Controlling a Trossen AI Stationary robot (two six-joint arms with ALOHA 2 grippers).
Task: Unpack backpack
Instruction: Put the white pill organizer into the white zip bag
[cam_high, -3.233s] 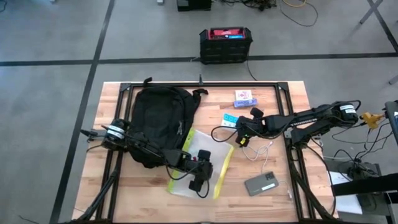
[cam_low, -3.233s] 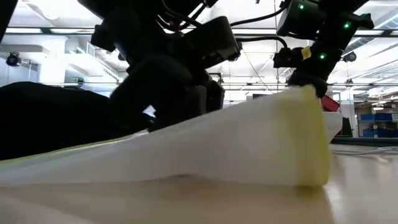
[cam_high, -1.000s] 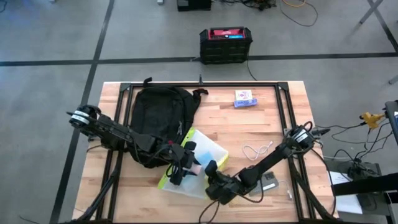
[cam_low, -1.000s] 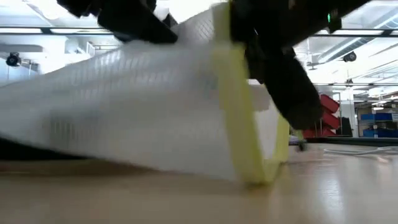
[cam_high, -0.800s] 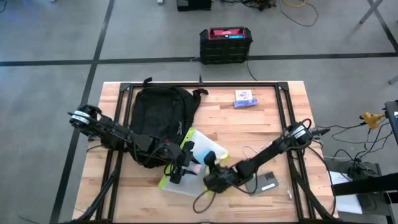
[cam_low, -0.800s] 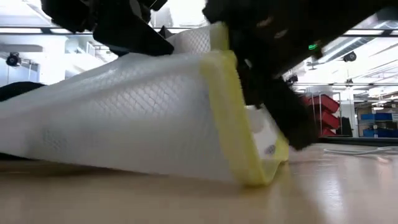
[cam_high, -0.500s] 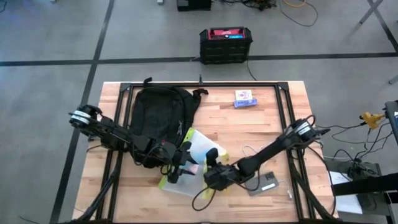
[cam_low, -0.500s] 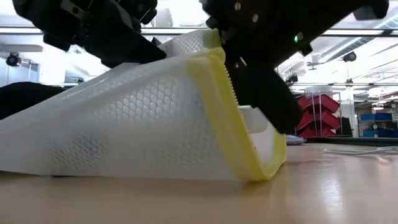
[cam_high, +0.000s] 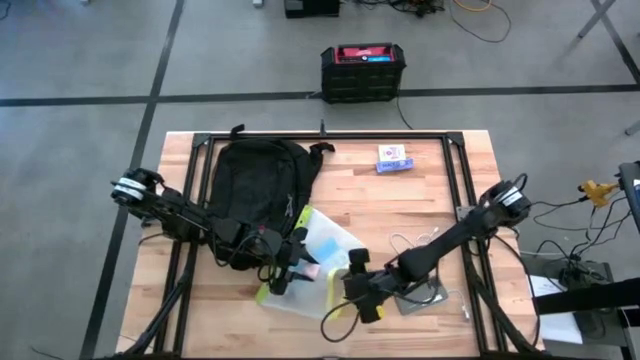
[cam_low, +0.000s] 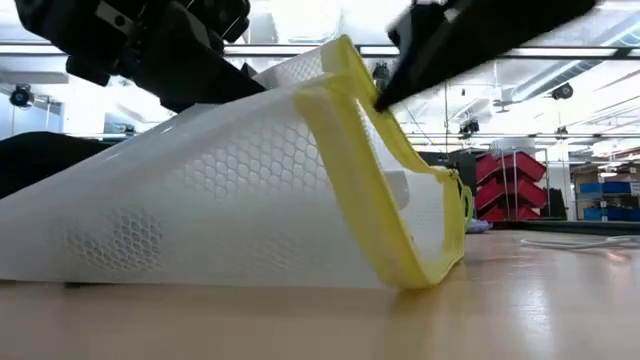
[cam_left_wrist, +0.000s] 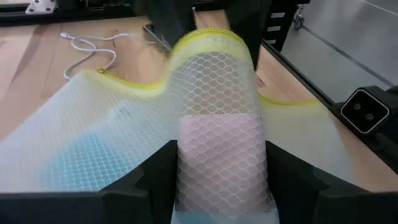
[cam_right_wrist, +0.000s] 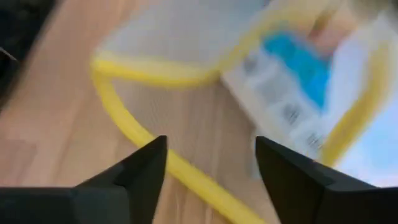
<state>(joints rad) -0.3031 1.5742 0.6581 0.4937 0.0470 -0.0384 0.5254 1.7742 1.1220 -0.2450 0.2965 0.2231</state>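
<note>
From above, the backpack (cam_high: 262, 193) lay flat on the wooden counter (cam_high: 430, 190), toward 10 o'clock from the counter's middle, with its straps at the far edge. My left tool (cam_high: 287, 268) was just past the backpack's near corner, at about 6 o'clock on the counter, and it was closed on the end of a clear mesh pouch (cam_high: 318, 262) with a yellow zip border. My right tool (cam_high: 355, 287) was at the pouch's other end, toward 3 o'clock from the left one. A white cable (cam_high: 412, 243) and a grey phone (cam_high: 424, 293) lay near my right arm, and a small card box (cam_high: 393, 156) was at about 1 o'clock.

From the counter level, the mesh pouch (cam_low: 250, 190) stood lifted, with its yellow mouth open.

In my left wrist view, both fingers (cam_left_wrist: 157, 174) pressed the pouch (cam_left_wrist: 219, 155) between them.

In my right wrist view, my fingers (cam_right_wrist: 142, 163) were spread apart with nothing between them, above the yellow border (cam_right_wrist: 155, 155).
</note>
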